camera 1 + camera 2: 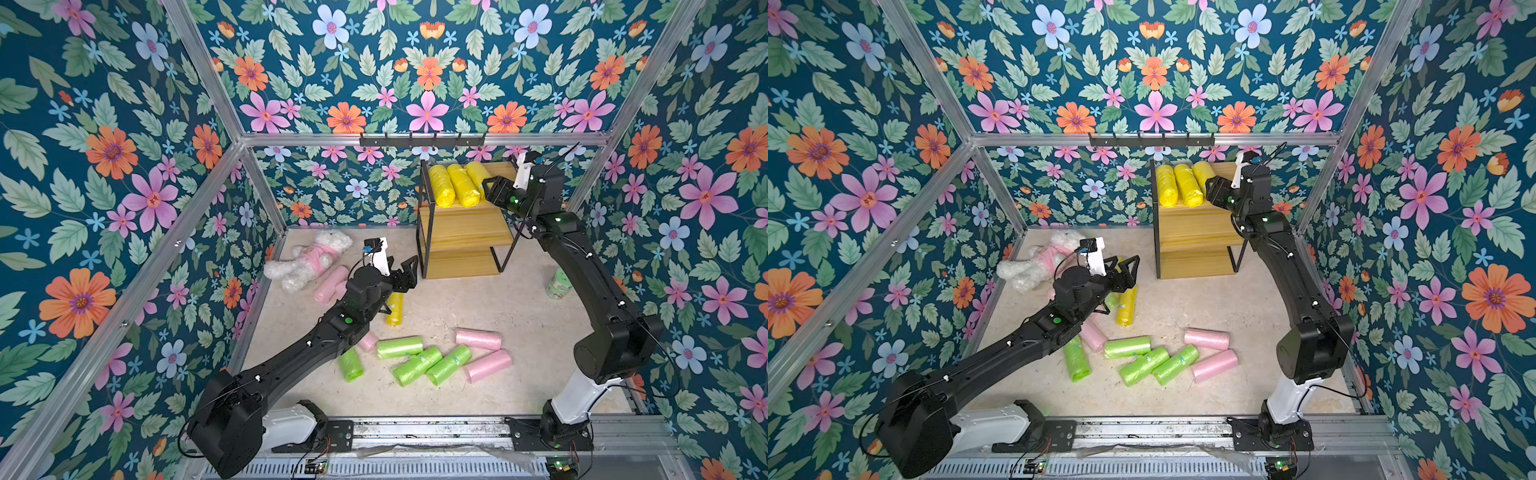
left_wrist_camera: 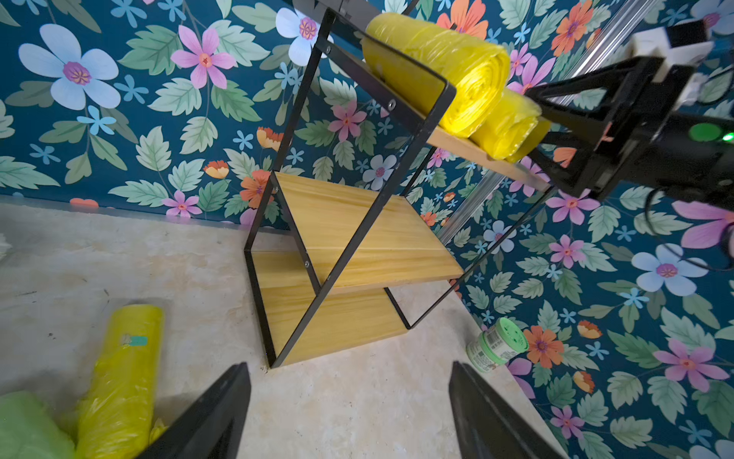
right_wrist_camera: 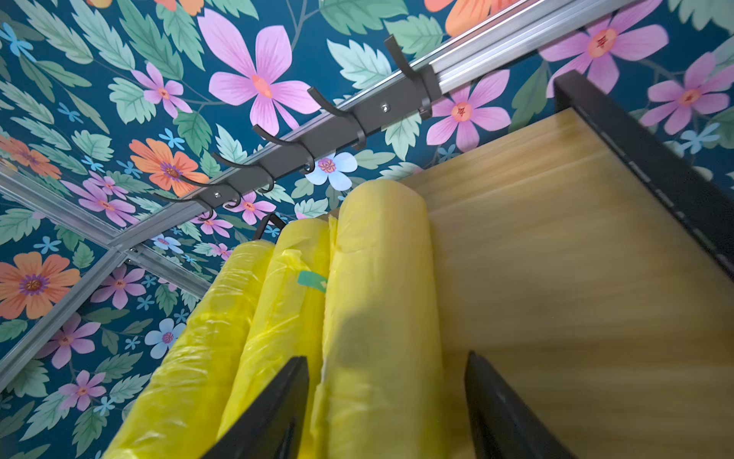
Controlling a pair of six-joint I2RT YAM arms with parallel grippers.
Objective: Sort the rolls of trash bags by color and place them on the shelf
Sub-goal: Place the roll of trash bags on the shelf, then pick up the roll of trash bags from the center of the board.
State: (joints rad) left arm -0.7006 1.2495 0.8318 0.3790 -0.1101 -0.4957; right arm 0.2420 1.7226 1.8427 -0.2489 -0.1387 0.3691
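- Straddling the rightmost yellow roll (image 3: 381,278) on the top board, the right gripper (image 3: 385,355) has its jaws apart. One finger lies against the roll's side and the other stands clear of it with wood showing between. The roll rests on the board and is not clamped.
- The other two yellow rolls (image 3: 278,318) lie just left of that one. All three are side by side and touching, running front to back on the left part of the top tier.
- The shelf (image 1: 465,235) stands at the far side, right of centre, close to the back wall. The right arm reaches up to its top tier from the near right corner.
- The left gripper (image 2: 348,363) hovers above the floor just left of the shelf's foot, jaws wide apart and holding nothing.
- A fourth yellow roll (image 1: 395,309) lies on the floor just nearer than that gripper, partly under the left wrist.
- Four green rolls (image 1: 417,365) lie in a loose cluster on the near middle of the floor.
- Two pink rolls (image 1: 478,339) lie just right of the green cluster. A third pink roll (image 1: 331,283) lies beside the plush toy (image 1: 307,257) at the far left, and a fourth pink roll (image 1: 368,341) peeps from under the left arm.
- A green-lidded jar (image 1: 558,284) sits by the right wall, beside the right arm.
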